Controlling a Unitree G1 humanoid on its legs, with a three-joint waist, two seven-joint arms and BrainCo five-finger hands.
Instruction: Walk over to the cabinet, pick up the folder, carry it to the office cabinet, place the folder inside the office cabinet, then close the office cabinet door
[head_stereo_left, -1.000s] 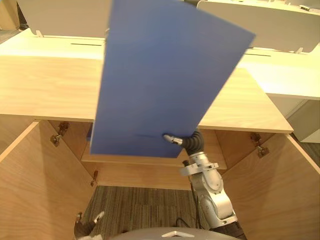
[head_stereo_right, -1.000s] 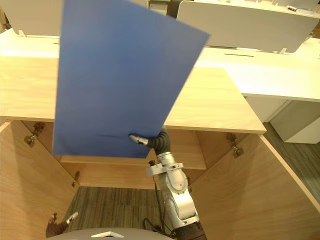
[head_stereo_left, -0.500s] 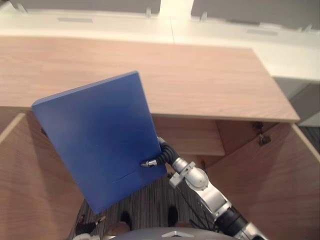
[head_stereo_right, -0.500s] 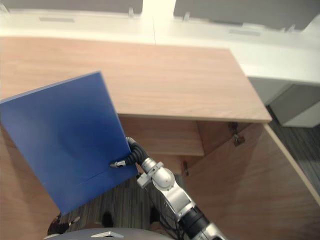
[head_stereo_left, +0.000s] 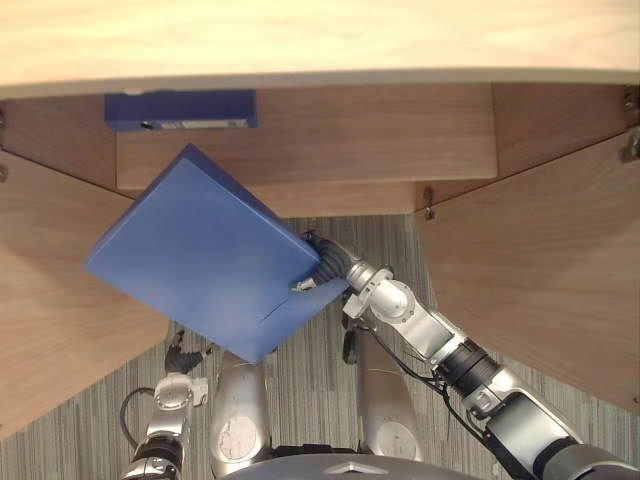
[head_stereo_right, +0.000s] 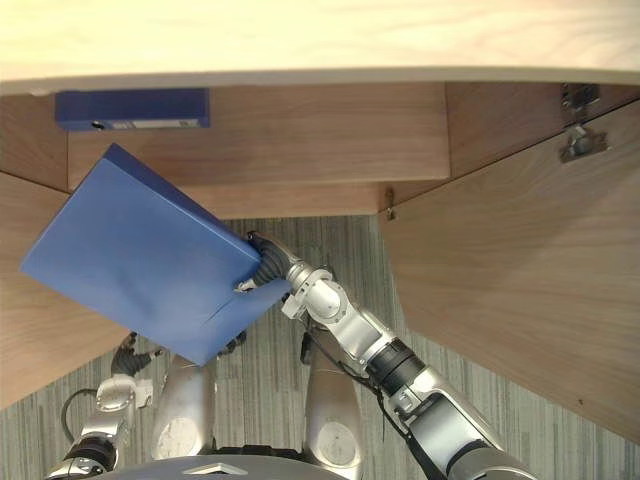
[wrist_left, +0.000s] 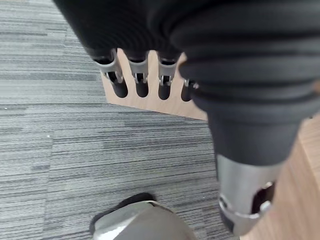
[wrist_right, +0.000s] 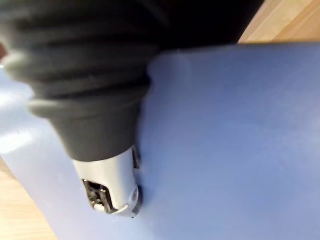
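The fingers of the right hand pinch the blue folder at its right corner, thumb on top and the rest hidden beneath. A second ago the folder stood nearly upright, high over the worktop. It has since swung down through a tilt and now lies almost flat, below the worktop's edge, in front of the open office cabinet. The view has also tipped downward, so part of that shift is the camera's. I judge that the carrying is done and the placing has begun, though the folder is still outside, over the carpet. Both doors are swung wide: the right door is well apart from the arm, while the left door is just beside the folder's far left corner and could catch it. The shelf lies ahead, and the folder's far corner overlaps its front edge in this view; whether they touch I cannot tell. That edge has to be cleared before sliding in. A second blue folder already lies on the shelf at the left, so the free room is toward the middle and right. The left hand hangs low by the floor, fingers straight and holding nothing.
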